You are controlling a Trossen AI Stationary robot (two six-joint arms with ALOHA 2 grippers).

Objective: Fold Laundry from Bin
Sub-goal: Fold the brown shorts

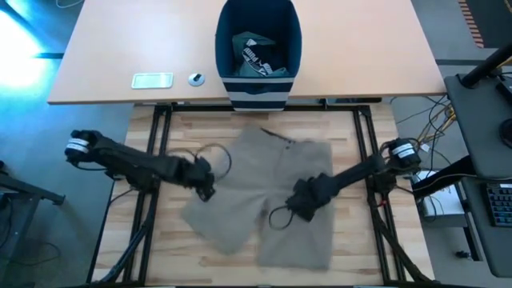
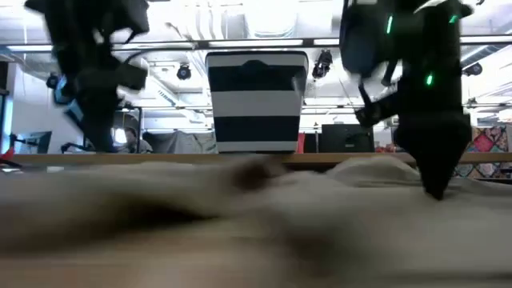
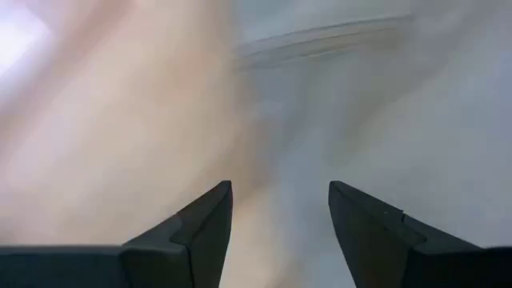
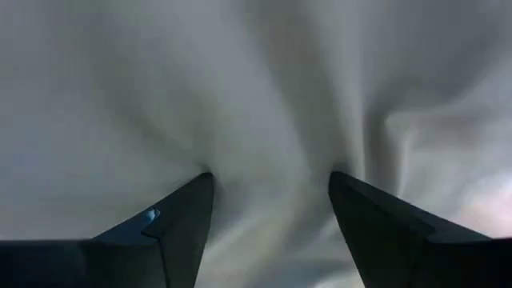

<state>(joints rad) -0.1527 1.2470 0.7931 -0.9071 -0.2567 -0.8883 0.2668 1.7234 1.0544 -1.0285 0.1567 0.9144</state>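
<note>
Beige garment (image 1: pixel 264 204) lies spread flat on the worktop (image 1: pixel 352 128) in front of the bin (image 1: pixel 258 48), which holds more laundry. Left gripper (image 1: pixel 206 182) hovers at its left edge, jaws apart and empty; right gripper (image 1: pixel 302 200) is pressed into the right part, jaws spread with cloth bunching between them, not yet pinched. I'd smooth the wrinkles outward first, then grab matching edges so the fold lands square
</note>
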